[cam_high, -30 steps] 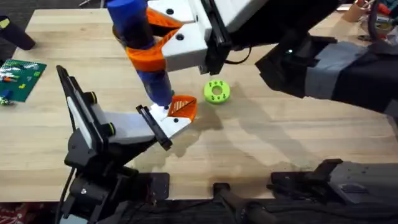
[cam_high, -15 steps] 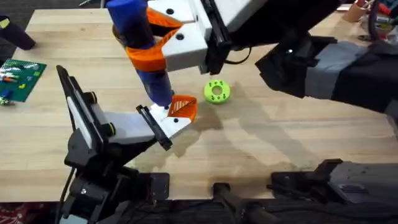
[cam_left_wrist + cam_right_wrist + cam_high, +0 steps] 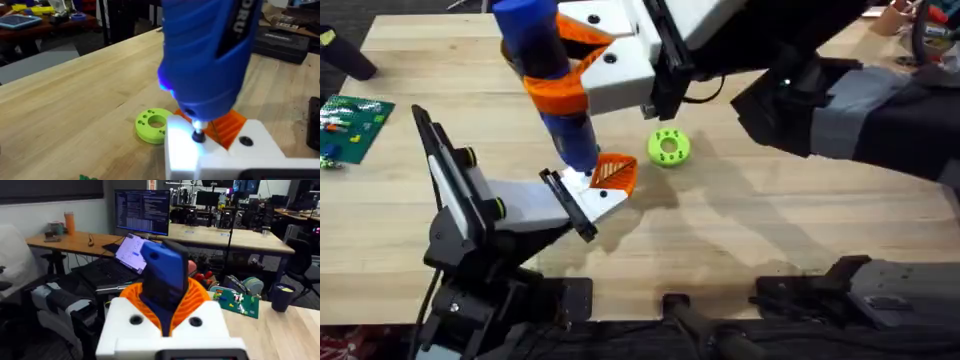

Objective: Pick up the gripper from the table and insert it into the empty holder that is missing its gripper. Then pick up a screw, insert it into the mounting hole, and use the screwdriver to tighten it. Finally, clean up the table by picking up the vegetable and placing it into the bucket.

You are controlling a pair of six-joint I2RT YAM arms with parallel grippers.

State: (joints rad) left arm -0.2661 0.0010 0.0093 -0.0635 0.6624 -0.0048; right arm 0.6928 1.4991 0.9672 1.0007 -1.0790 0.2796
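My right gripper [image 3: 558,88] is shut on the blue screwdriver [image 3: 570,140], its orange jaws clamped around the thick body [image 3: 165,275]. The tool stands nearly upright, and its tip [image 3: 198,135] presses onto a screw spot on the white holder [image 3: 535,205] at the end of my left arm. The orange gripper [image 3: 613,172] with its slotted face sits against the holder's tip [image 3: 227,125]. A second dark hole [image 3: 245,141] shows beside the tip. My left gripper [image 3: 590,195] lies low over the table [image 3: 740,240]. The bucket is out of view. A green scrap [image 3: 87,177] shows at the frame's edge; I cannot tell what it is.
A flat bright-green disc [image 3: 668,147] with small holes lies just right of the holder. A green toy-brick baseplate [image 3: 355,125] sits at the left edge, and a black object [image 3: 345,55] lies at the far left corner. Bare wood stretches to the right.
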